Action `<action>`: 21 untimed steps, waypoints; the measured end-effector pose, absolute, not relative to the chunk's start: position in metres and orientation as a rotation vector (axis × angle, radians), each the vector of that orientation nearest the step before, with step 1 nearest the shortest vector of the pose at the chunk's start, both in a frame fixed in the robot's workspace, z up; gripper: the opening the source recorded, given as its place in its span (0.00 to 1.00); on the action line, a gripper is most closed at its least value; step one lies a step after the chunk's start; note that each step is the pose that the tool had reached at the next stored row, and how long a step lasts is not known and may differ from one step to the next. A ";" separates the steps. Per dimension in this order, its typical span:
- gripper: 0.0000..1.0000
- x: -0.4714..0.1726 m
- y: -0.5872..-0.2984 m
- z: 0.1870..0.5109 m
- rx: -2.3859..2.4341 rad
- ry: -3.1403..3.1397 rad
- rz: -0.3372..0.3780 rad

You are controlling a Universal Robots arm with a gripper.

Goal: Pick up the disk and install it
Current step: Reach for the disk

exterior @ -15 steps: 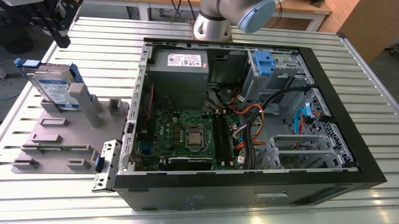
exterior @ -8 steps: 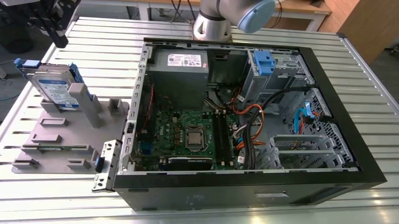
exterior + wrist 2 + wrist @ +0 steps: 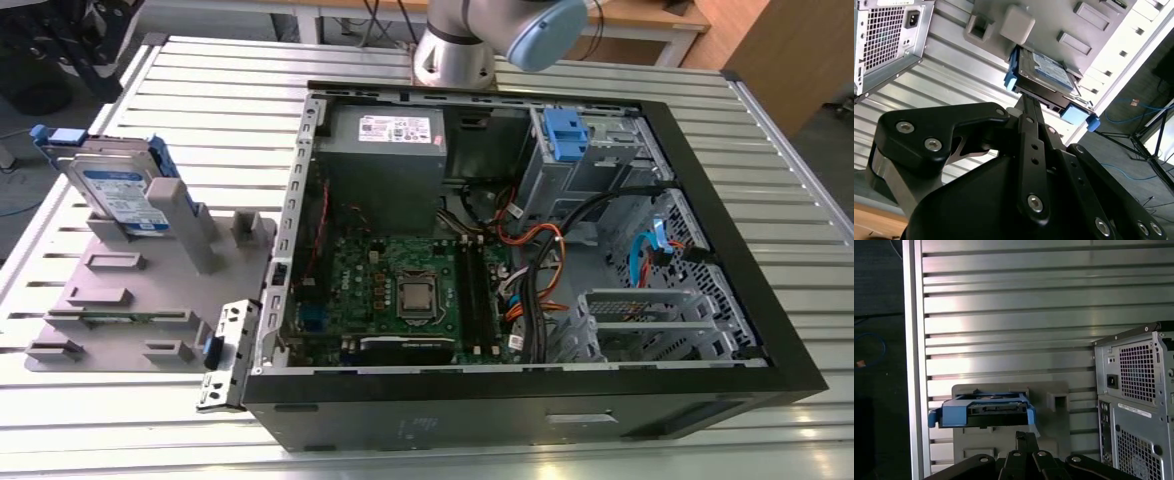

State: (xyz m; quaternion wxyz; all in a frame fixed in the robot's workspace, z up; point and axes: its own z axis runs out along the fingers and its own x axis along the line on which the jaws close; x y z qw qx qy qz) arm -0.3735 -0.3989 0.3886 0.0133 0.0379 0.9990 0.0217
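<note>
On the exterior view's left, upon the slatted metal surface [image 3: 200, 75]: grey holder [image 3: 120, 300], with disk [image 3: 123, 195] standing on edge in it, label outward, blue rails along both sides, leaning against an upright post. Just beside the holder, toward the exterior view's right: open computer case [image 3: 467, 410], lying on its side, with power supply [image 3: 387, 130], green circuit board [image 3: 400, 280] and drive cage [image 3: 587, 170] with blue latch inside. Behind the case: arm [image 3: 467, 40], silver and pale blue.

Second wrist view: black pincer [image 3: 1025, 98], closed, nothing between the fingers, tips pointed at the disk [image 3: 1046, 75] and short of it. Disk seated in the holder [image 3: 1054, 15], blue rails at both ends of the visible edge. Rear of the computer case [image 3: 884, 35] off to one side, with vent grille and power socket.

First wrist view: disk [image 3: 986, 412] seen edge-on, blue rails either side, upright on the holder [image 3: 1054, 435]. Pincer [image 3: 1021, 436] closed and empty, near the disk, not touching. Rear of the computer case [image 3: 1139, 390] beside the holder on the surface [image 3: 1004, 315].
</note>
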 end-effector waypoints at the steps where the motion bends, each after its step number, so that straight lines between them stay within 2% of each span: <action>1: 0.11 -0.376 -0.399 0.388 0.118 3.112 0.068; 21: 0.11 -0.393 -0.399 0.387 0.118 3.112 0.068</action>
